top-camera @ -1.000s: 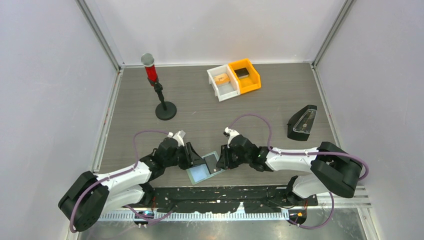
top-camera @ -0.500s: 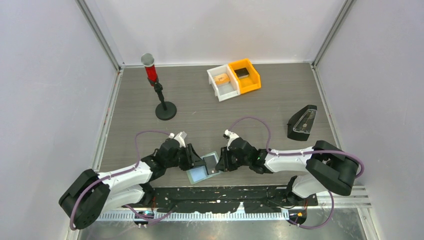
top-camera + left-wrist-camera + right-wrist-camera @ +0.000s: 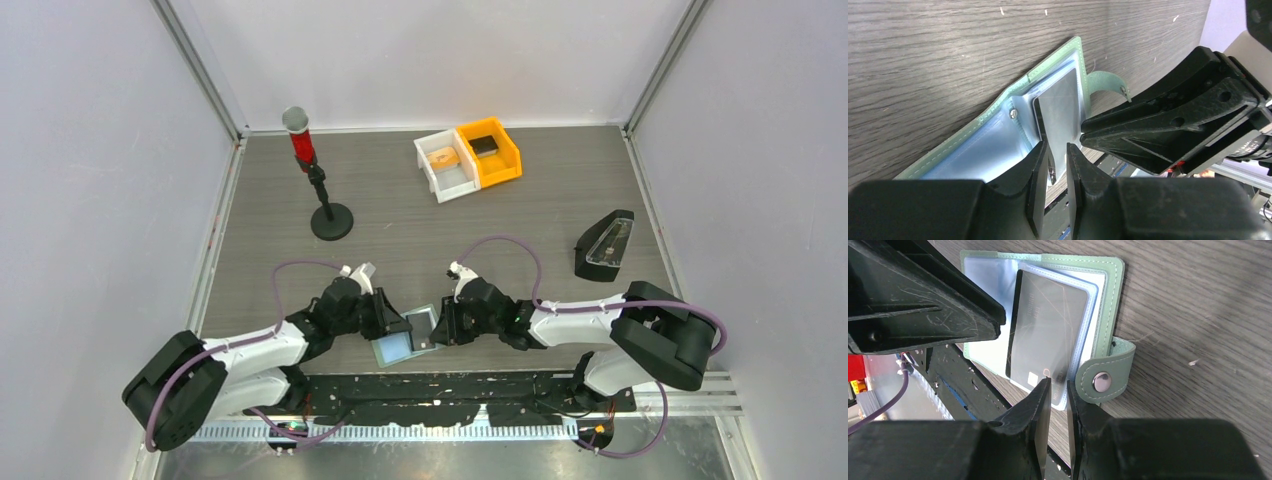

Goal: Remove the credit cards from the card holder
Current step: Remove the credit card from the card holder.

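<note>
While the card holder [image 3: 408,338] lies open midway along the bench's near edge, the left gripper [image 3: 1057,147] is closing on a grey credit card [image 3: 1045,330], and the right gripper [image 3: 1058,384] pinches the holder's clear pocket.

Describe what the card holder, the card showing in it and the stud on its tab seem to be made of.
The card holder is pale green and matt, probably faux leather judging by its stitched edge, with clear plastic pockets inside. The card is grey and glossy, likely plastic, with fine scratches catching the light. The stud is shiny silver, apparently metal.
</note>
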Controlling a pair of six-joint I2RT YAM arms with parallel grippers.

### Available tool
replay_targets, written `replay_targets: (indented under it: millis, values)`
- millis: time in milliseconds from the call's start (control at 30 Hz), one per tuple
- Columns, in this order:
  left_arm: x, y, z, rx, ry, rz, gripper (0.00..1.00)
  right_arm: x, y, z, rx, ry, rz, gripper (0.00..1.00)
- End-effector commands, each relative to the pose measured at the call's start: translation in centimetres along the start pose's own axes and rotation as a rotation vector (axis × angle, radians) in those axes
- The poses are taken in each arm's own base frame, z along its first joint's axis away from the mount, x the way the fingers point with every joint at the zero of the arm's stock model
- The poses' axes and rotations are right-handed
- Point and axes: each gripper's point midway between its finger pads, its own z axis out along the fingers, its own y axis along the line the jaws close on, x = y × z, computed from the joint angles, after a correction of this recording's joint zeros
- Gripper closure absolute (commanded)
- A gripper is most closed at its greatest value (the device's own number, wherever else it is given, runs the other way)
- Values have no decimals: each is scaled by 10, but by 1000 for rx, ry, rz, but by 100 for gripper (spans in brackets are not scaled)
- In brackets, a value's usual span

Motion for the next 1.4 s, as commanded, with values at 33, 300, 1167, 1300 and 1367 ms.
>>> replay_targets:
  millis: [33, 300, 1167, 1300, 1367]
  values:
    - [-3, -1, 4, 4, -20, 3, 78, 2, 0, 1, 0, -6, 5, 75]
    - [-1, 5, 6, -26, -16, 9, 74, 1, -1, 0, 0, -9, -8, 75]
    - [0, -9, 2, 43, -21, -15, 100, -2, -10, -1, 62, -11, -34, 76]
    - [-6, -9, -6, 24, -57, 6, 100, -1, -13, 2, 73, 3, -35, 76]
    - [-7, -8, -9, 13, -63, 10, 100, 0, -15, 4, 76, 11, -34, 76]
